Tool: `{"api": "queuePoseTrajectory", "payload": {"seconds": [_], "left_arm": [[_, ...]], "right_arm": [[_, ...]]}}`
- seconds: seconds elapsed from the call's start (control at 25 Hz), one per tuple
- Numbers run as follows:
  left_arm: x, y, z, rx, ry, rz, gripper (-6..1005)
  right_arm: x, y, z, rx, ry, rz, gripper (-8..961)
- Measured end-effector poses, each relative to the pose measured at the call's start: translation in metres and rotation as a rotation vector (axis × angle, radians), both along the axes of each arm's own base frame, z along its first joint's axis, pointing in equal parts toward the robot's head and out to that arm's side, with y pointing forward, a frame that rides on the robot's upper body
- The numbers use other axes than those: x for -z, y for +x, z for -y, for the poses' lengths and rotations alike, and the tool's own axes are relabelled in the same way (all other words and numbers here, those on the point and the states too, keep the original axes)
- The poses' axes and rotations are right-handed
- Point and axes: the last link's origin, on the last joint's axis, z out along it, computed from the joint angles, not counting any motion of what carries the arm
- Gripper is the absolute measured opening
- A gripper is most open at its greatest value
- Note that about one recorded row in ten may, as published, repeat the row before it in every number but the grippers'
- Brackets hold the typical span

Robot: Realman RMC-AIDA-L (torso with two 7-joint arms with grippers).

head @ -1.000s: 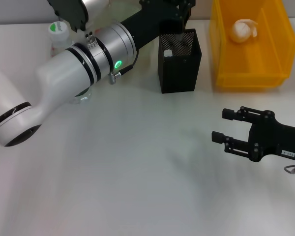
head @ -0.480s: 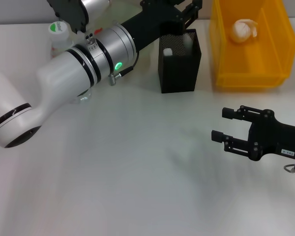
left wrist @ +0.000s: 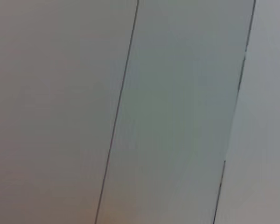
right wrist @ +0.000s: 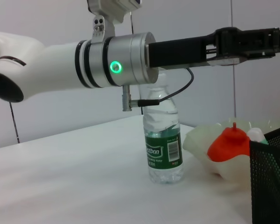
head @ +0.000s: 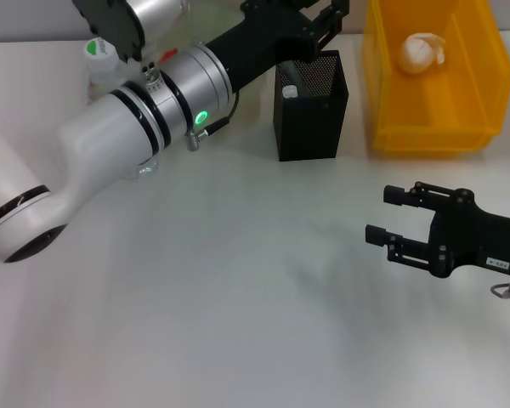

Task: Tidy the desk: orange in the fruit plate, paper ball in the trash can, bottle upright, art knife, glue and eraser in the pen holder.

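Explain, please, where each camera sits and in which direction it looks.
Head view: from the robot's head, looking down on the desk; both arms show, left gripper above the pen holder, right gripper low over the desk.
Left wrist view: faces only a pale panelled surface; no body part shows.
Right wrist view: low, looking across the desk at the upright bottle; the left arm crosses above.
Shared: head and right wrist views both show left arm and pen holder.
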Motion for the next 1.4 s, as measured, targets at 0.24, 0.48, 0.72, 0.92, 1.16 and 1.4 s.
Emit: {"api": "queuePoseTrajectory", "payload": {"seconds": [0.24,0.48,0.72,0.92,1.16,1.4], "left_arm": [[-0.001,-0.006,0.016,0.044,-0.026,0.053,452],[-0.003,-0.027,0.042,0.101,-0.086,0.062,558],[-0.028,-0.068,0.061,0.146,-0.218,0.035,693],[-0.052,-0.098,0.080,0.194,-0.322,-0.022,809],[-0.064,-0.122,0.102,0.213,-0.400,-0.064,808],[-0.069,-0.140,0.112,0.182,-0.456,-0.109,809]], "right_arm": [[-0.001,0.000,0.001,0.005,0.001,-0.010,739],[-0.001,-0.003,-0.001,0.012,-0.011,-0.029,741],[-0.002,-0.008,0.001,0.016,-0.045,-0.071,744],[-0.006,-0.010,0.002,0.040,-0.086,-0.109,746],[-0.006,-0.014,0.001,0.057,-0.132,-0.126,749],[-0.009,-0.020,0.002,0.029,-0.163,-0.135,752]]}}
